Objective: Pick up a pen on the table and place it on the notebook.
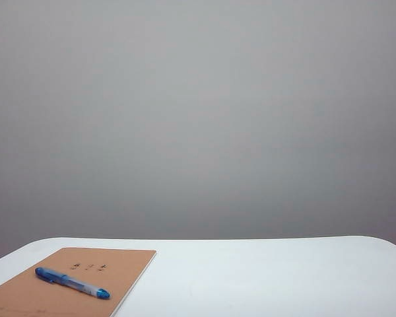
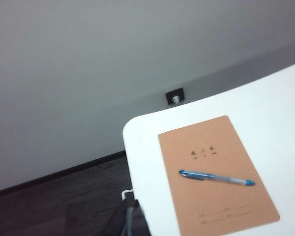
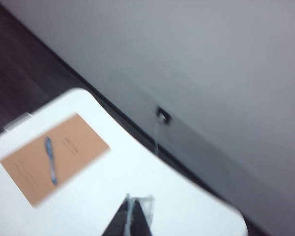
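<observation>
Pen [image 1: 72, 282] lies on the notebook [image 1: 125, 264]; only our wrist views show grippers: right gripper [image 3: 130, 221] closed, empty; left gripper [image 2: 130, 216] also closed, empty.

Pen [image 1: 72, 282] lies across notebook [image 1: 72, 282], at table's [image 1: 264, 277] back-left corner in exterior view. My left gripper [image 2: 130, 216] and right gripper [image 3: 130, 216] hang apart from both.
</observation>
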